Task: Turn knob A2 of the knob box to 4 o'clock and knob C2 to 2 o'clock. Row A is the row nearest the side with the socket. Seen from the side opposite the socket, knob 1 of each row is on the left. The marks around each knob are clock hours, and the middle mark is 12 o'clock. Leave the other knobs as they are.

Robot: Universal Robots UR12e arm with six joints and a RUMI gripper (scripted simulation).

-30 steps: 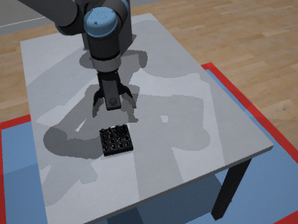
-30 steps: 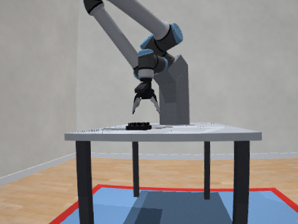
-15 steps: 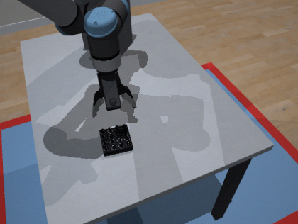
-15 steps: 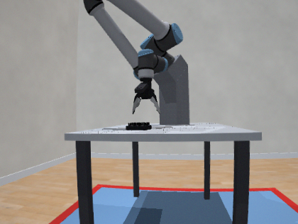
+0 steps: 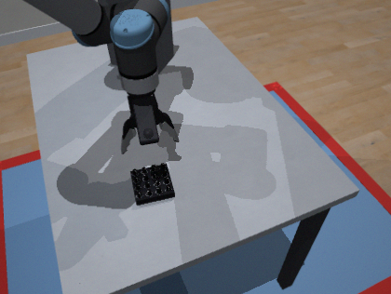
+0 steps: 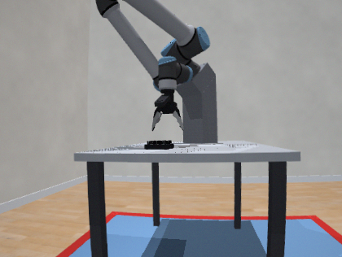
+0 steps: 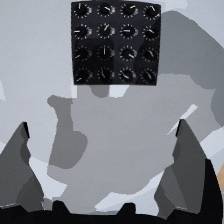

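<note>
The knob box [image 5: 153, 185] is a flat black square with a grid of small knobs, lying on the grey table [image 5: 163, 153]. It also shows in the side view [image 6: 159, 144] and at the top of the wrist view [image 7: 116, 43], where white pointer marks show on the knobs. My gripper [image 5: 148, 135] hangs above the table, behind the box and well above it. Its fingers are spread wide and empty, as the side view [image 6: 167, 120] and the wrist view [image 7: 102, 135] show. The box's socket is too small to see.
The arm's grey base column [image 6: 199, 106] stands at the back of the table. Arm shadows fall across the table top. A blue floor mat with a red border [image 5: 344, 153] lies around the table.
</note>
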